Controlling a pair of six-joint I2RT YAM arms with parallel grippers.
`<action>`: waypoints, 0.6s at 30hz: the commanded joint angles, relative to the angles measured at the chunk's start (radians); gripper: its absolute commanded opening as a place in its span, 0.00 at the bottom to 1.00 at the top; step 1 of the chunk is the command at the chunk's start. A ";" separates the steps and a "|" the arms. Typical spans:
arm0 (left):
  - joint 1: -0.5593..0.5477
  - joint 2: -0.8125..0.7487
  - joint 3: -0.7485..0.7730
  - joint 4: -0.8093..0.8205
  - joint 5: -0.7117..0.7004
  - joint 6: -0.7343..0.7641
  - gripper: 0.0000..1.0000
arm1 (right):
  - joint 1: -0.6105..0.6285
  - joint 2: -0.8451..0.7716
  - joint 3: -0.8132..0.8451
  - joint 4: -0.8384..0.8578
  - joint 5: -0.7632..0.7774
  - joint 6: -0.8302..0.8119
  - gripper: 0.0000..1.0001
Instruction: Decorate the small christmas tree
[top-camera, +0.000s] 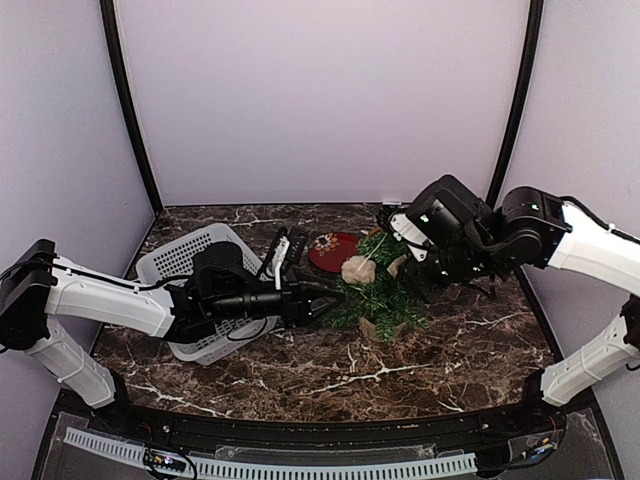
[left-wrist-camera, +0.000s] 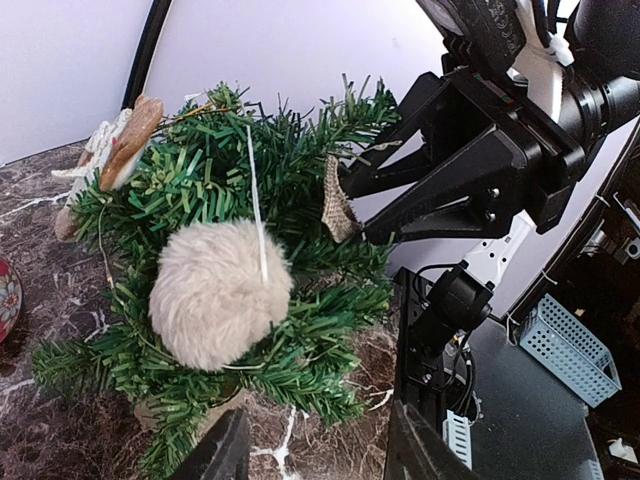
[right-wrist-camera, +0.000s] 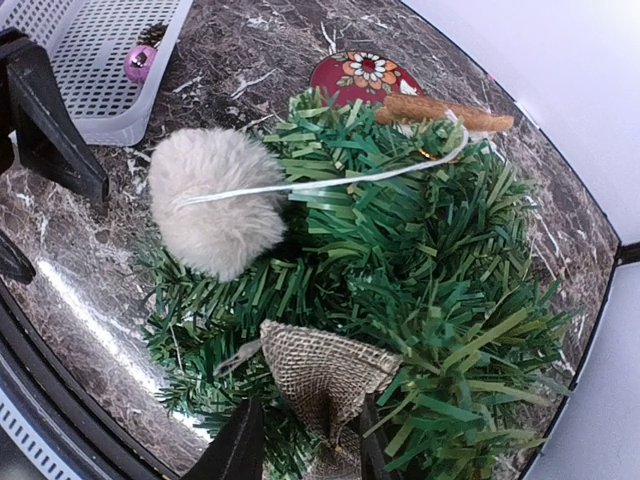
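The small christmas tree (top-camera: 385, 295) stands mid-table in a beige pot (top-camera: 372, 328). A fluffy cream pom-pom (top-camera: 357, 268) (left-wrist-camera: 212, 295) (right-wrist-camera: 215, 210) hangs by a white loop on its left side. Near the top lies a flat brown ornament (right-wrist-camera: 440, 112) (left-wrist-camera: 125, 150). A burlap bow (right-wrist-camera: 325, 375) (left-wrist-camera: 338, 205) rests in the right-hand branches. My right gripper (right-wrist-camera: 300, 440) (top-camera: 412, 275) stands open around the bow, one finger touching it and the other apart. My left gripper (left-wrist-camera: 315, 440) (top-camera: 330, 303) is open and empty, raised at the tree's left side.
A red round plate (top-camera: 333, 250) (right-wrist-camera: 362, 75) with a flower pattern lies behind the tree. A white slatted basket (top-camera: 185, 265) (right-wrist-camera: 90, 60) sits at the left under my left arm, holding a pink bauble (right-wrist-camera: 140, 63) and a pine cone (right-wrist-camera: 152, 35).
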 joint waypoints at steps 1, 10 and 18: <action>-0.005 -0.021 0.015 0.036 -0.002 0.018 0.50 | 0.008 0.007 0.007 0.023 0.024 -0.007 0.32; -0.005 -0.030 0.012 0.040 0.001 0.019 0.50 | 0.008 0.043 0.011 0.008 0.045 -0.005 0.40; -0.005 -0.033 0.011 0.042 -0.002 0.020 0.50 | 0.009 0.047 0.025 -0.001 0.056 -0.017 0.13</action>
